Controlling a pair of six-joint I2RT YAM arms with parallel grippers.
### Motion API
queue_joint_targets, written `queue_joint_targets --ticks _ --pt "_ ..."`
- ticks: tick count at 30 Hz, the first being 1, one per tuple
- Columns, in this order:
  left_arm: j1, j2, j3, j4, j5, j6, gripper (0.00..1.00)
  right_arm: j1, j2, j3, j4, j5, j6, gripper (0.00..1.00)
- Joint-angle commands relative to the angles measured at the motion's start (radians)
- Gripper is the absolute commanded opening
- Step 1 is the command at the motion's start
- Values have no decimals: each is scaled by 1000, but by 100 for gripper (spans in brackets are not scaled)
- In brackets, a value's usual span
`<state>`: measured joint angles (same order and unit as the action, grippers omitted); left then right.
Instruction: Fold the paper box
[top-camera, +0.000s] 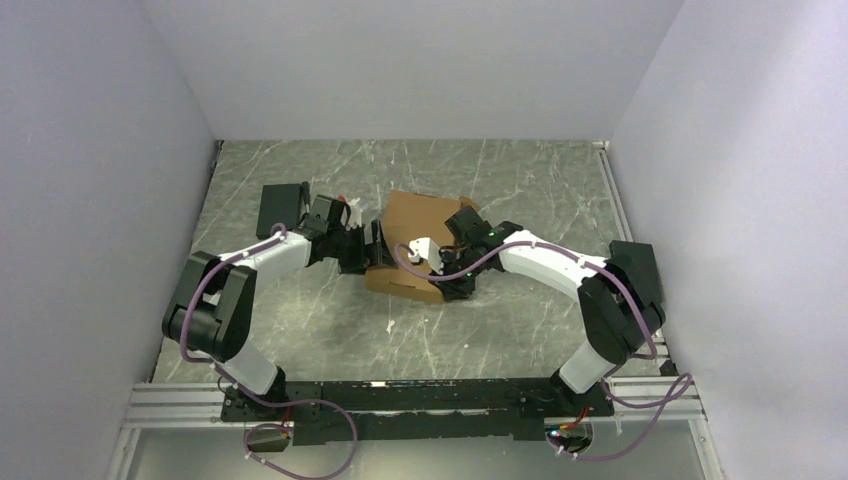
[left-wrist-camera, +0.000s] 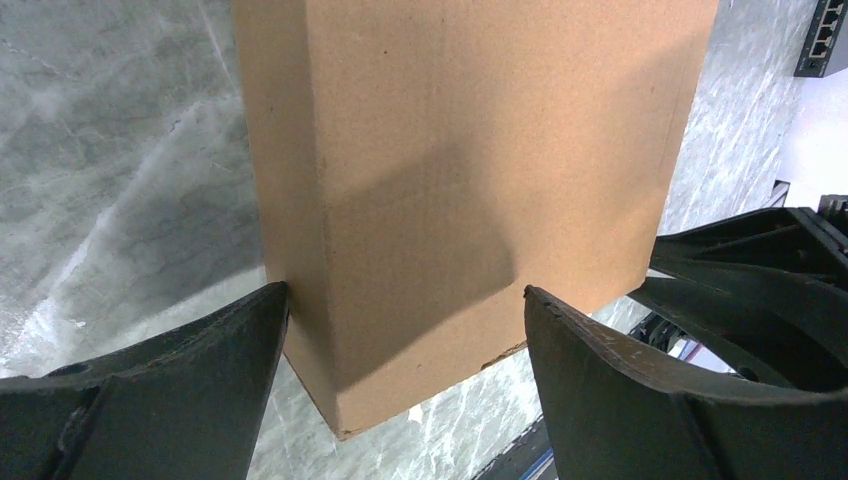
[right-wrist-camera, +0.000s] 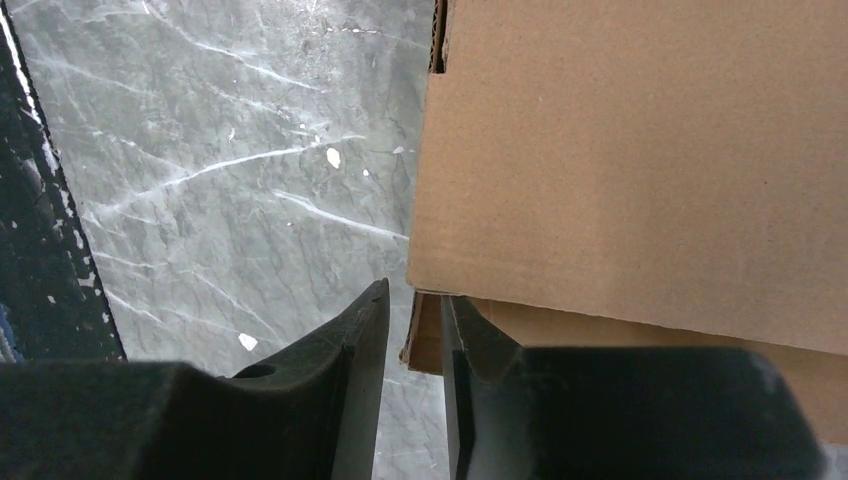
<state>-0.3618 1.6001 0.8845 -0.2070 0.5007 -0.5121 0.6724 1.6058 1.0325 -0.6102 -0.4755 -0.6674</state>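
From above, we see the paper box (top-camera: 415, 222) in the middle of the table (top-camera: 300, 330), between both arms. It is already a partly closed block, not a flat sheet. At the left wrist, the left gripper (left-wrist-camera: 405, 300) stands wide apart astride a box corner, clamping nothing. At the right wrist, the right gripper (right-wrist-camera: 415, 295) is narrowly parted at a lower layer's edge; we cannot tell whether it pinches. We judge the folding mostly done, with perhaps the lid's final tuck left.
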Motion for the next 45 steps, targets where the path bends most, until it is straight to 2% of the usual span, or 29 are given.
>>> queue_joint_targets --ticks 1,8,14,20,27,32,35,45 --pt "-20 10 38 -13 47 7 91 -17 -56 55 -21 -77 -62 30" --pt "-19 3 50 -29 36 15 92 -63 -91 62 -66 -146 -101 35" --pt "-19 -2 71 -47 22 25 92 -140 -103 65 -72 -222 -95 36" --pt "-13 -16 106 -75 -5 42 93 -271 -132 62 -9 -301 -12 38" --pt "22 -32 134 -70 -24 37 94 -421 -138 56 114 -300 104 48" --pt "75 -32 175 -59 9 28 94 -561 -40 146 108 -386 78 56" --pt "99 -24 208 -55 27 29 94 -605 57 245 114 -389 76 60" --pt "135 101 340 -30 147 12 94 -612 437 617 102 -355 170 63"
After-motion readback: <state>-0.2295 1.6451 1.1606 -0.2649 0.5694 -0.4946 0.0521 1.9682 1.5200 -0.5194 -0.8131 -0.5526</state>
